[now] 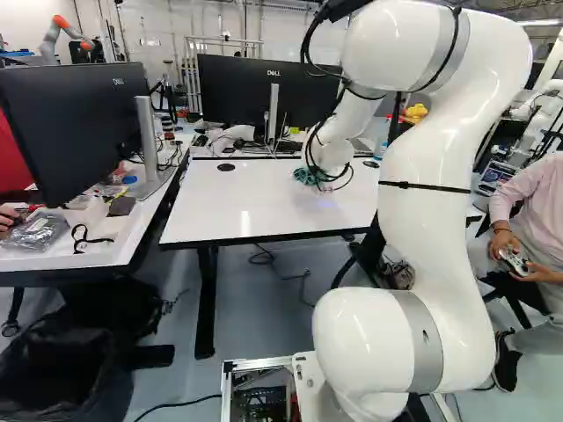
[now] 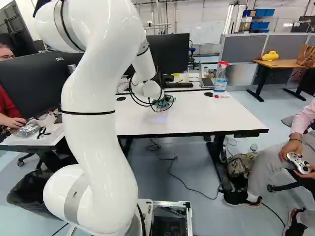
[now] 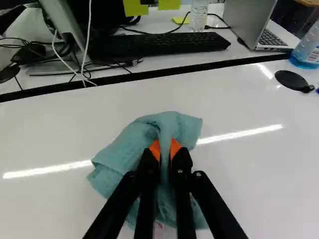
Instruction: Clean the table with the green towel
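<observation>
On the table (image 2: pixel 206 115) beyond the towel (image 3: pixel 128 151), spray bottle (image 2: pixel 221 79) and black disc (image 3: pixel 291 79).

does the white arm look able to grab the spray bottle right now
Probably not as things stand: its end effector is shut on the green towel and would likely need to release it first. The spray bottle stands right of the towel in the right base view.

Brand lettering (image 1: pixel 274 73) on black monitors (image 1: pixel 75 132); label (image 2: pixel 219 85) on spray bottle (image 2: pixel 221 75)
</observation>
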Motion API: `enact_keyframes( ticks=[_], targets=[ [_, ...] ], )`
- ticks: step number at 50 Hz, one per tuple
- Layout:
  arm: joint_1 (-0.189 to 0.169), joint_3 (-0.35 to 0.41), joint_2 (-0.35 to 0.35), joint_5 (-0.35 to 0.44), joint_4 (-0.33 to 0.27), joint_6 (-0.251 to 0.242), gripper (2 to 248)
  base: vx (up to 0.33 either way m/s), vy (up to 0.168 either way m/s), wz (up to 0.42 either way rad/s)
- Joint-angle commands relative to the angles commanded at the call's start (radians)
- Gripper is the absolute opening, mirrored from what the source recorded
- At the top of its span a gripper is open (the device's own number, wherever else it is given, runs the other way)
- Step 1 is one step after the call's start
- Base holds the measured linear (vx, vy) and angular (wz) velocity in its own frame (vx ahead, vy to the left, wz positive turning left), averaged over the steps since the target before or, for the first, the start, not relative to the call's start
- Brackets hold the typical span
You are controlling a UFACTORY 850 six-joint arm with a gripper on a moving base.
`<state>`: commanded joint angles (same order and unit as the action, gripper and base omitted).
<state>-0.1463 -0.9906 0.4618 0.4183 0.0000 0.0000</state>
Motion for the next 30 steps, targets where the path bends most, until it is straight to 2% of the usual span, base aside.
enact_keyframes(
  ticks=[12, 30],
  targets=[
    [0.031, 0.022, -0.017, 0.0, 0.0, 0.0, 42, 0.0, 0.0, 0.0],
    [0.064, 0.102, -0.08, 0.0, 0.0, 0.0, 42, 0.0, 0.0, 0.0]
  ],
)
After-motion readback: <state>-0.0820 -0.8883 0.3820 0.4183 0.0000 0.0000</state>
